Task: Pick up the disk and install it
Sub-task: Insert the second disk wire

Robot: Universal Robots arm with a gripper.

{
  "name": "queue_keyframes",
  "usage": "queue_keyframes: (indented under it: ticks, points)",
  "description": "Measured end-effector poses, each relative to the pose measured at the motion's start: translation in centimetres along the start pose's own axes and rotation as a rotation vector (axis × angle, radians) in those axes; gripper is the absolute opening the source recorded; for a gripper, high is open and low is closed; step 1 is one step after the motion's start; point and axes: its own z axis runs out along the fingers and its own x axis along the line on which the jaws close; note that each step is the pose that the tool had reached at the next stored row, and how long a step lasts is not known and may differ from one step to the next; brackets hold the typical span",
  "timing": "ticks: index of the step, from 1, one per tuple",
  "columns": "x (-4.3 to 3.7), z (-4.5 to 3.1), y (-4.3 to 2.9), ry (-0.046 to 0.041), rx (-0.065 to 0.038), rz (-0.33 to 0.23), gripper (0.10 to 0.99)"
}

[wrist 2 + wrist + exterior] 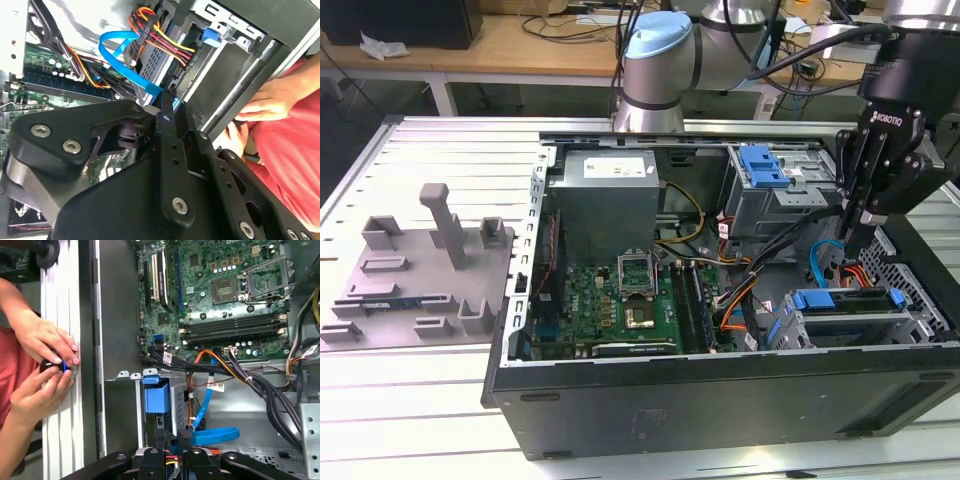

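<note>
- An open computer case point(720, 400) lies on its side on a slatted metal counter point(420, 390), with the motherboard and wiring exposed.
- The disk point(845, 300), with its bright blue bracket, sits in the drive cage at the corner of the case on the exterior view's right. It looks slotted in, level with the cage top.
- The robot arm's black tool point(850, 240) hangs inside the case just above that cage, apart from the disk and not holding it.
- In the second wrist view the tool's fingers point(165, 120) are slightly open, with nothing clearly between them.
- A looping blue cable point(820, 262) runs right beside the fingertips. Whether it touches them is unclear.
- A person's hands point(45, 355) rest on the counter just outside the case wall, holding a small dark object.
- Judgement: the pick-up is done and the work is at the tail of the install step, at seating or checking the disk.
- Judgement: any further move here calls for small, straight motion, since cables crowd the tool and could snag.
</note>
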Motion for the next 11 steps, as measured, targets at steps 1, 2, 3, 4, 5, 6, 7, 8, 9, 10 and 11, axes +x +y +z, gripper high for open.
queue_keyframes:
  ticks: [1,2,3,4,5,6,7,8,9,10,11]
  points:
    - [-0.03,0.0,0.01,0.0072,0.003,0.002,0.243]
    - [-0.14,-0.04,0.02,0.0093,0.007,0.003,0.243]
    - [-0.35,-0.09,0.03,0.0105,0.011,0.003,0.243]
    - [-0.57,-0.11,0.04,0.011,0.014,0.004,0.243]
    - [-0.69,-0.07,0.04,0.011,0.017,0.004,0.243]
    - [-0.76,0.0,0.04,0.0112,0.019,0.004,0.243]
    - [-0.83,0.04,0.04,0.0128,0.021,0.004,0.243]
    - [-0.88,0.07,0.04,0.0137,0.022,0.005,0.243]
    - [-0.92,0.1,0.04,0.0145,0.023,0.005,0.243]
    - [-0.97,0.12,0.04,0.0158,0.024,0.005,0.243]
    - [-1.01,0.13,0.04,0.0171,0.025,0.005,0.243]
